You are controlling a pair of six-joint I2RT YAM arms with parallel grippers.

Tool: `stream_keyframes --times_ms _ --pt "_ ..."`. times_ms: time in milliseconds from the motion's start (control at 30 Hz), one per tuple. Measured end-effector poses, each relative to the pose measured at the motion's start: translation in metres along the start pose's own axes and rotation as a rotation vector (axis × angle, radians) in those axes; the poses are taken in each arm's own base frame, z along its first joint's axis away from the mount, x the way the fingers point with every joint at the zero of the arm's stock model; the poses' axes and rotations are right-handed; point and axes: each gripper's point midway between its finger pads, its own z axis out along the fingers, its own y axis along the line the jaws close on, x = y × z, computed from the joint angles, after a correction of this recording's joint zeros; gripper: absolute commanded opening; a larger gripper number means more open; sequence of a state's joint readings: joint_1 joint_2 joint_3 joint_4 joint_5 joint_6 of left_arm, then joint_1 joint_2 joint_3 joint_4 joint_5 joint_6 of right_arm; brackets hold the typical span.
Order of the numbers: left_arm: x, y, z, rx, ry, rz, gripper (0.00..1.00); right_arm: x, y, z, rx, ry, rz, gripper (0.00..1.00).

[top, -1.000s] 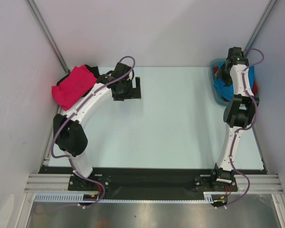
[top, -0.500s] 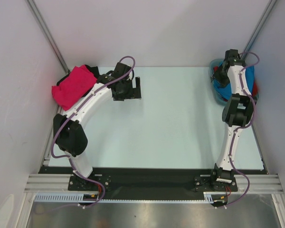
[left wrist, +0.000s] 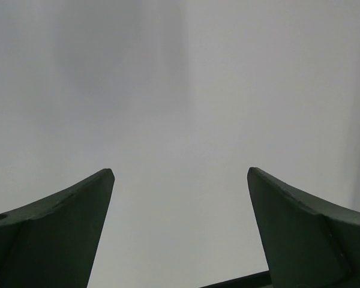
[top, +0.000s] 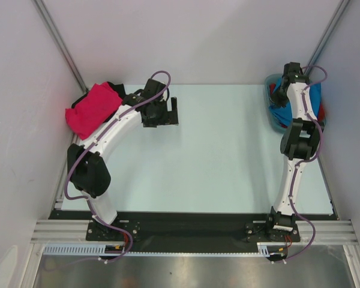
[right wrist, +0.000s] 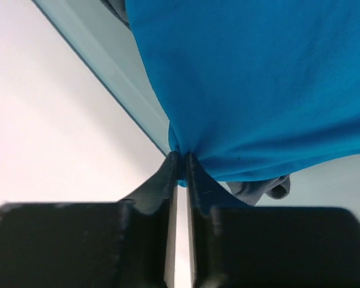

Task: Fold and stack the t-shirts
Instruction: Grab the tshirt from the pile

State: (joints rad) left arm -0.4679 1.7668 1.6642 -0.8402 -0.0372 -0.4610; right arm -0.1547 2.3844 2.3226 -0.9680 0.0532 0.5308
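A bright blue t-shirt [right wrist: 258, 78] lies bunched in the teal tub [right wrist: 102, 57] at the table's far right. My right gripper [right wrist: 181, 157] is shut on a pinch of its edge, just inside the tub's rim. From above, that gripper [top: 282, 90] reaches down over the blue t-shirt [top: 278, 111]. A grey t-shirt [right wrist: 261, 187] pokes out under the blue one. A hot pink t-shirt [top: 93, 108] rests on a black one [top: 113, 88] at the far left edge. My left gripper [top: 175, 111] hangs open to the right of them, nothing between its fingers [left wrist: 78, 228].
The teal tub [top: 271, 119] sits against the right wall, with a bit of dark red cloth [top: 322, 111] at its right side. Walls close in the table on the left, back and right. The pale table top [top: 228, 150] stretches between the two arms.
My right gripper has closed its jaws on the blue t-shirt's edge and shifted slightly in the tub. The left arm and the pink pile have not moved.
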Motion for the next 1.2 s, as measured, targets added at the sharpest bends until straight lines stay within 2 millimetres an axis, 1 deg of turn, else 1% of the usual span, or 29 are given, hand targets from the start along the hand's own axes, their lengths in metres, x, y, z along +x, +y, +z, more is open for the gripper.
stream_keyframes --times_ms 33,133,367,433,500,600,633,733,800,900,1033,1067,1100,1200 --pt "0.0 0.0 0.0 0.0 0.0 0.0 1.0 0.0 0.0 0.0 0.001 -0.001 -0.003 0.04" --pt "0.0 -0.001 0.0 0.004 0.002 0.0 1.0 -0.001 -0.001 0.0 0.007 -0.004 0.0 0.0" --pt "0.004 -0.001 0.001 0.008 0.012 0.001 1.0 -0.005 0.0 -0.003 -0.001 -0.019 -0.007 0.0" --pt "0.006 0.0 0.002 0.008 0.018 0.001 1.0 -0.01 0.004 -0.01 -0.014 -0.039 -0.012 0.0" --pt "0.006 0.0 0.002 0.007 0.02 0.001 1.0 -0.018 0.008 -0.021 -0.033 -0.069 -0.019 0.0" --pt "0.006 0.0 0.001 0.008 0.019 0.001 1.0 -0.037 0.017 -0.052 -0.078 -0.139 -0.028 0.0" --pt "0.006 0.0 0.001 0.009 0.018 0.001 1.0 -0.045 0.021 -0.066 -0.1 -0.171 -0.028 0.0" --pt "0.009 0.001 -0.001 0.01 0.018 0.0 1.0 -0.07 0.035 -0.112 -0.182 -0.267 -0.038 0.0" --pt "0.01 0.002 -0.001 0.01 0.018 0.001 1.0 -0.086 0.047 -0.147 -0.254 -0.33 -0.048 0.0" --pt "0.015 0.002 -0.001 0.017 0.025 0.0 1.0 -0.102 0.064 -0.2 -0.373 -0.416 -0.069 0.0" --pt "0.024 0.002 -0.002 0.035 0.04 0.0 1.0 -0.102 0.082 -0.26 -0.515 -0.473 -0.101 0.0" --pt "0.025 0.002 -0.002 0.04 0.039 -0.001 1.0 -0.102 0.085 -0.272 -0.545 -0.482 -0.108 0.0" --pt "0.027 0.002 -0.003 0.047 0.041 -0.001 1.0 -0.099 0.091 -0.288 -0.594 -0.489 -0.117 0.0" --pt "0.034 0.001 -0.004 0.063 0.049 -0.002 1.0 -0.092 0.105 -0.324 -0.719 -0.494 -0.138 0.0"
